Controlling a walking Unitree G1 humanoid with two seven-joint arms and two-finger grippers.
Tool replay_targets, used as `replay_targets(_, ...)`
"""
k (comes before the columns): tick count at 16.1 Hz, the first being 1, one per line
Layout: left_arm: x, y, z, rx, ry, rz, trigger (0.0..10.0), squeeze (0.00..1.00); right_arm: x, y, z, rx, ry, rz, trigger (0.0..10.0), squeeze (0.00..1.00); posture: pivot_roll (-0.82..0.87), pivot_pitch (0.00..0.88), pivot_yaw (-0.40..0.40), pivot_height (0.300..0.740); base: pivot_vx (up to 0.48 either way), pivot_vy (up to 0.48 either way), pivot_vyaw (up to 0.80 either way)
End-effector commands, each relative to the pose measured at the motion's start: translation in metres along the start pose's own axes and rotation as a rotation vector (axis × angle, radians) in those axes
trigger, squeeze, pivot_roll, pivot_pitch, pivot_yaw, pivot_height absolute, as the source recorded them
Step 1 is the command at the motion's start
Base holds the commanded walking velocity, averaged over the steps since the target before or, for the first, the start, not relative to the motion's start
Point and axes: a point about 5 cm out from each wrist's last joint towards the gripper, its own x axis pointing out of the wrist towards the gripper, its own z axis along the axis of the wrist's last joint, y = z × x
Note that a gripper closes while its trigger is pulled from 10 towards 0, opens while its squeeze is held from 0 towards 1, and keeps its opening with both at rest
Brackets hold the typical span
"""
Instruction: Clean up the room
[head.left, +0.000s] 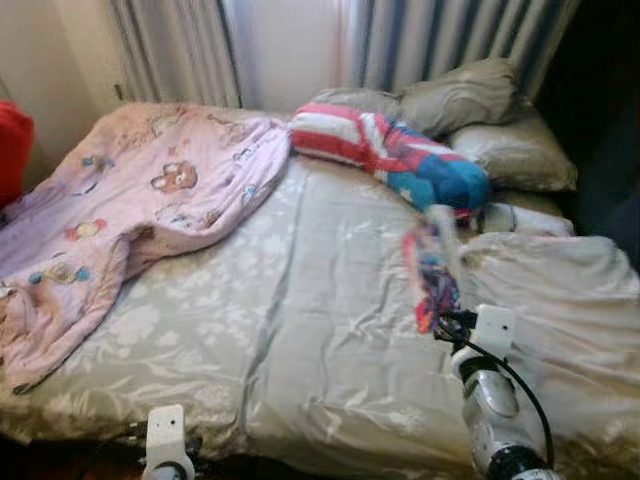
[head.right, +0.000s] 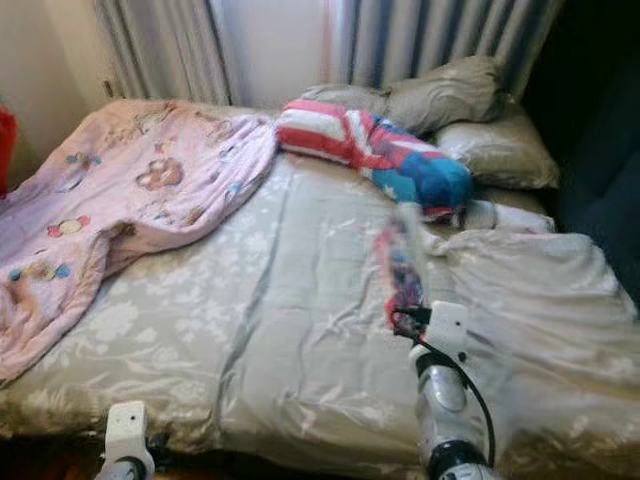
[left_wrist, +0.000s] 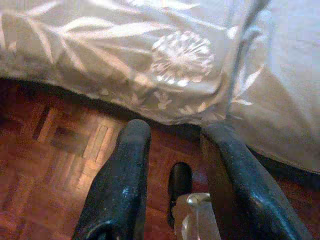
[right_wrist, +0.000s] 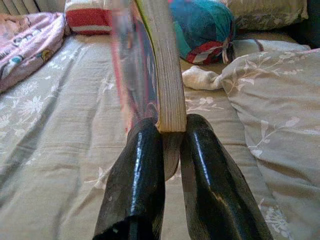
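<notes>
Book (right_wrist: 150, 65) stands clamped upright by its lower edge between the right gripper's (right_wrist: 167, 150) closed fingers above the bed (head.left: 300, 330), while the left gripper (left_wrist: 175, 170) hangs open at the bedside, and the pink blanket (head.left: 130, 200), sock (right_wrist: 200, 79) and striped bundle (head.left: 390, 150) look still untidied.

Thin colourful book (right_wrist: 150, 65), upright and motion-blurred above the grey floral bed (head.left: 300, 330), cream page edges showing, gripped at its lower end

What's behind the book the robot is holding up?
Behind the book, gripped in the right gripper, lie a white sock and a red, white and blue bundle on the bed. The book hides whatever lies directly behind it.
</notes>
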Motion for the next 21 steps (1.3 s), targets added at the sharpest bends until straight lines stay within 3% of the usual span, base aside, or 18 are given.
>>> replay_targets(1,-0.001,-0.005,-0.006,-0.001,0.021,-0.017,10.0,0.0,0.004,-0.006,0.012,-0.011,-0.055,-0.018,10.0,0.0,0.08,0.03,-0.039,0.74,0.0,-0.27,0.0)
replay_targets(4,-0.003,-0.012,-0.01,0.038,0.04,-0.063,10.0,0.0,0.004,-0.007,0.014,-0.019,-0.064,-0.02,10.0,0.0,0.07,0.038,-0.04,0.74,0.0,0.0,0.0)
replay_targets(8,-0.003,-0.015,-0.01,0.014,0.035,-0.069,10.0,0.0,0.004,-0.01,0.014,-0.023,-0.064,-0.032,10.0,0.0,0.07,0.041,-0.045,0.74,0.0,0.0,0.0)
replay_targets(15,-0.003,-0.011,-0.011,0.007,0.033,-0.053,10.0,0.0,0.004,-0.01,0.015,-0.021,-0.07,-0.034,10.0,0.0,0.07,0.044,-0.045,0.74,0.0,0.0,0.0)
replay_targets(17,-0.003,-0.011,-0.011,0.004,0.033,-0.052,10.0,0.0,0.004,-0.016,0.011,-0.073,-0.022,-0.078,10.0,0.0,0.08,0.043,-0.049,0.74,0.0,0.0,0.0)
replay_targets(21,-0.004,-0.01,-0.013,0.002,0.034,-0.045,10.0,0.0,0.007,-0.021,0.018,-0.073,-0.041,-0.105,10.0,0.0,0.08,0.037,-0.05,0.74,0.0,0.0,0.0)
